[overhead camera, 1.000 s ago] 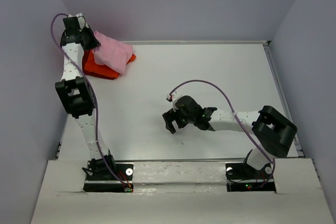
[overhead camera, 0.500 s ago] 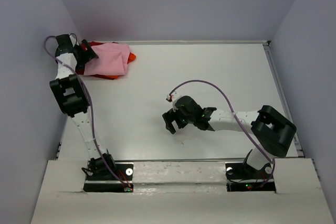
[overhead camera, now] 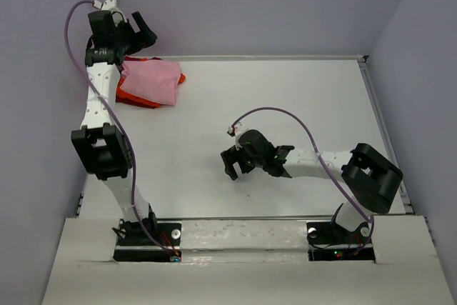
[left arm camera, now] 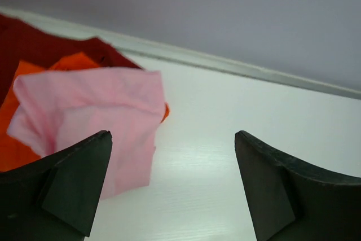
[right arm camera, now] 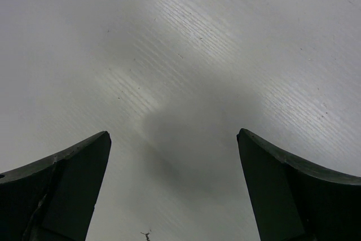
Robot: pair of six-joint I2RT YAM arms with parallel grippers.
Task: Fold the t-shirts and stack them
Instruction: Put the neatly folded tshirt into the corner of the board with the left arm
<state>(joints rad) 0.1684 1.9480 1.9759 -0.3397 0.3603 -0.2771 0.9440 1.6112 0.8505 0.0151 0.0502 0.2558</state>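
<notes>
The t-shirts lie in a stack at the table's far left corner. The folded light pink one point(overhead camera: 153, 80) is on top, the bright orange one point(overhead camera: 131, 94) shows under it, and a dark red one point(left arm camera: 34, 42) shows at the back edge. In the left wrist view the pink shirt point(left arm camera: 96, 111) is below and left of my jaws, with orange point(left arm camera: 65, 63) peeking out behind it. My left gripper point(overhead camera: 145, 28) point(left arm camera: 172, 136) hangs open above the stack's far side, holding nothing. My right gripper point(overhead camera: 230, 163) point(right arm camera: 172, 134) is open over bare table at mid-table, empty.
Grey walls close in the white table point(overhead camera: 285, 105) on the left, back and right. The left arm's upright link point(overhead camera: 103, 105) stands close along the left wall. A raised rim point(overhead camera: 371, 98) runs along the table's right edge.
My left gripper has opened, let go of the pink shirt onto the stack, and lifted up and back from it. The right arm has stayed still.
</notes>
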